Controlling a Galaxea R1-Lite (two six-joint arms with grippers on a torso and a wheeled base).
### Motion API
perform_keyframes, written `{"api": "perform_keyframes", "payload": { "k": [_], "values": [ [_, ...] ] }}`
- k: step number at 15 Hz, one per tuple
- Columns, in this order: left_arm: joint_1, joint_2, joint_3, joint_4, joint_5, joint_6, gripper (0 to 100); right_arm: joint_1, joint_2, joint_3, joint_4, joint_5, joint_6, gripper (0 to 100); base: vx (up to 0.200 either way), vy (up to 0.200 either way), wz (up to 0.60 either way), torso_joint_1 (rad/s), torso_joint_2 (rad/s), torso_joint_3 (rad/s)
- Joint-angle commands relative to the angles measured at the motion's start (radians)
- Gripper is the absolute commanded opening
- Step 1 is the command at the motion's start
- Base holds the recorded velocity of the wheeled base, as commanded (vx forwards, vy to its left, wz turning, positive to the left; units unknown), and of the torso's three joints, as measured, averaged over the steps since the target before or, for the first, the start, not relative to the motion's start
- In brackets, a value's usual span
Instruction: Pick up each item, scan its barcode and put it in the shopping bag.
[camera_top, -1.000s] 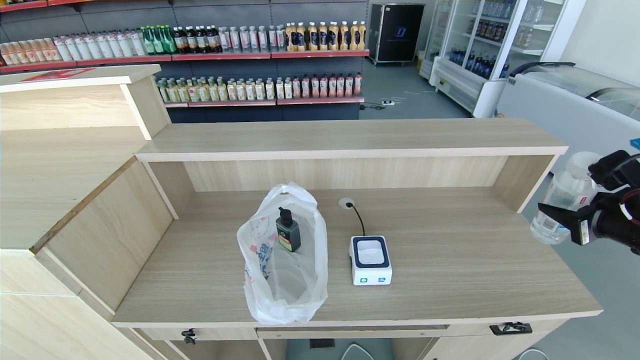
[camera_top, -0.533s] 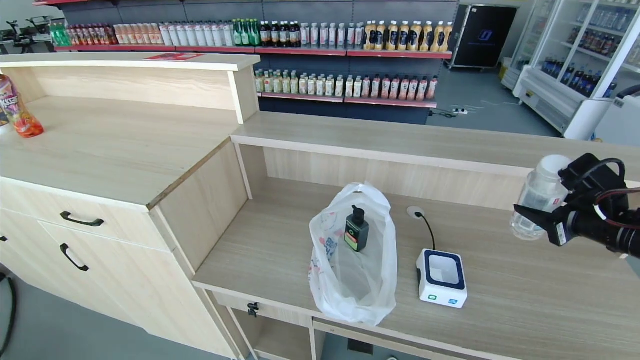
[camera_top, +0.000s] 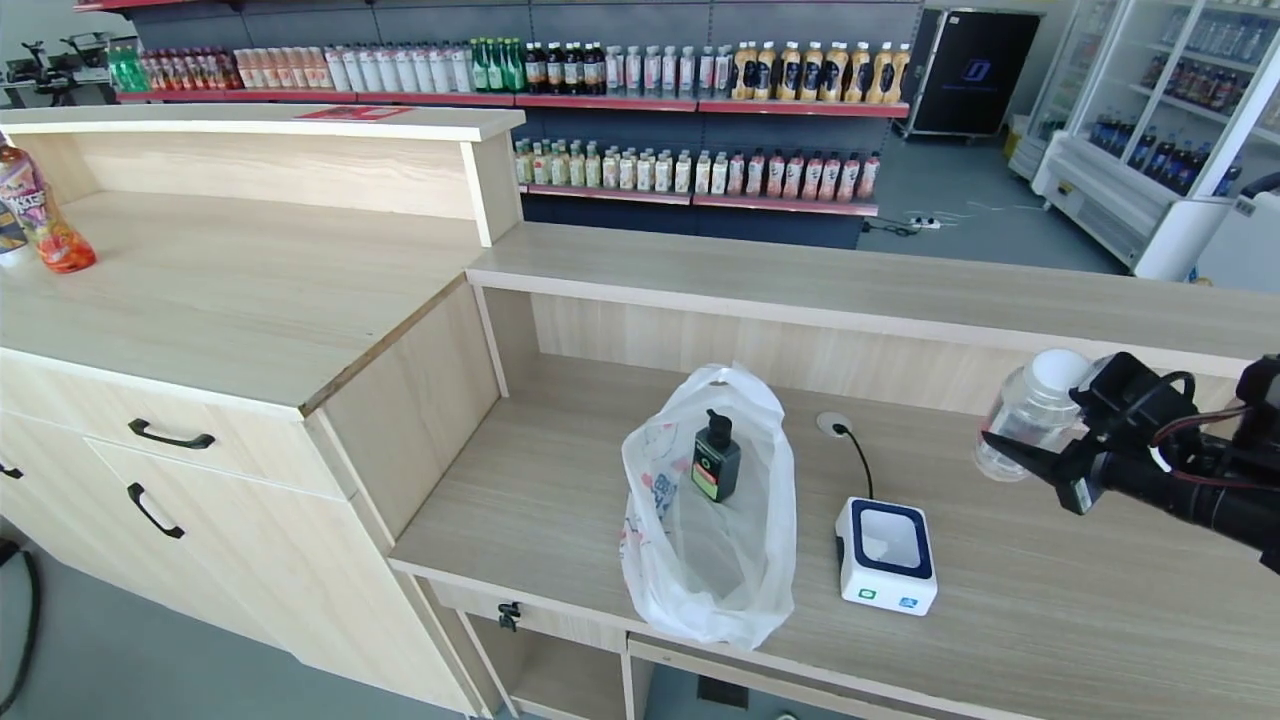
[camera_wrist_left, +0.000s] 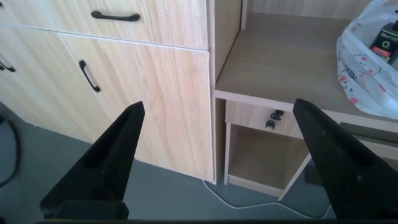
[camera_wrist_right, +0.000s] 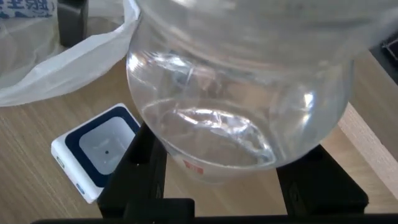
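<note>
Right end effector (camera_top: 1022, 452) clamped on clear water bottle (camera_top: 1020, 410), white cap uppermost, held in air above table (camera_top: 1050, 600), to right of barcode scanner (camera_top: 887, 555). Shopping bag (camera_top: 710, 560) stands open on table just left of scanner, dark pump bottle (camera_top: 716, 465) inside. Left end effector (camera_wrist_left: 217, 106) spread wide, empty, high before cabinet drawers (camera_wrist_left: 149, 25).

No print reads clearly: blurred lettering on the orange-labelled drink bottle (camera_top: 40, 215), a green-and-red label on the dark pump bottle (camera_top: 716, 462), a small red tag on the clear plastic bottle (camera_wrist_right: 236, 124).
</note>
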Motion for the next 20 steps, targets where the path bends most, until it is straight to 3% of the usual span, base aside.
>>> {"api": "perform_keyframes", "payload": {
  "k": [1,3,7,11,20],
  "values": [
    [0.001,0.0,0.0,0.0,0.0,0.0,100,0.003,0.055,0.009,-0.012,0.028,-0.044,0,0.0,0.0,0.0,0.0,0.0,0.0],
    [0.001,0.0,0.0,0.0,0.0,0.0,100,-0.003,0.096,0.009,-0.017,0.111,-0.09,0,0.0,0.0,0.0,0.0,0.0,0.0],
    [0.001,0.0,0.0,0.0,0.0,0.0,100,-0.003,0.168,-0.006,-0.087,0.159,-0.18,0,0.0,0.0,0.0,0.0,0.0,0.0],
    [0.001,0.0,0.0,0.0,0.0,0.0,100,0.0,0.213,-0.009,-0.101,0.167,-0.249,0,0.0,0.0,0.0,0.0,0.0,0.0],
    [0.001,0.0,0.0,0.0,0.0,0.0,100,0.049,0.294,-0.012,-0.21,0.167,-0.266,0,0.0,0.0,0.0,0.0,0.0,0.0]
  ]
}}
